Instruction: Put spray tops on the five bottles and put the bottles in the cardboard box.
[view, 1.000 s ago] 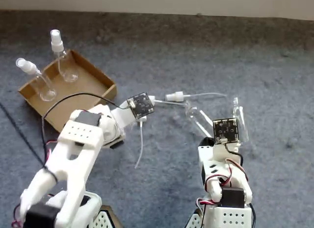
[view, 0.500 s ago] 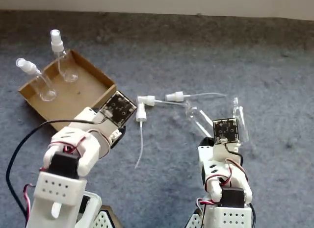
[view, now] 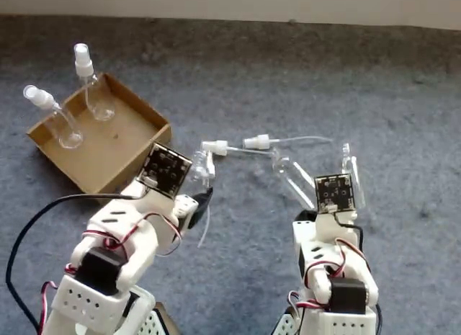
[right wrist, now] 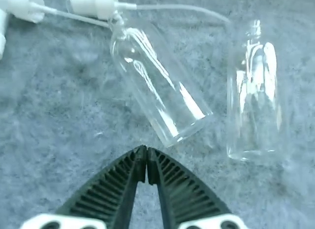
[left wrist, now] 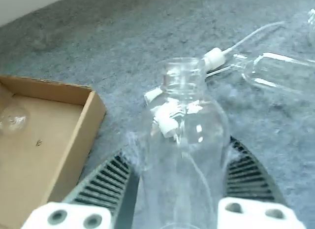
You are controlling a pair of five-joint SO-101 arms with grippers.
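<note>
Grey carpet [view: 403, 97] covers the table. At the far left sits the cardboard box [view: 119, 137], with two capped bottles [view: 88, 79] [view: 56, 119] standing inside. The left gripper [left wrist: 177, 157] has its jaws closed around an uncapped clear bottle [left wrist: 182, 115], just right of the box's near corner. Three loose spray tops [view: 258, 141] [view: 214, 146] lie just beyond it. To the right, two open bottles [right wrist: 157, 86] [right wrist: 253, 91] lie on the carpet. The right gripper [right wrist: 146, 157] sits on their near side, jaws pressed together and holding nothing.
</note>
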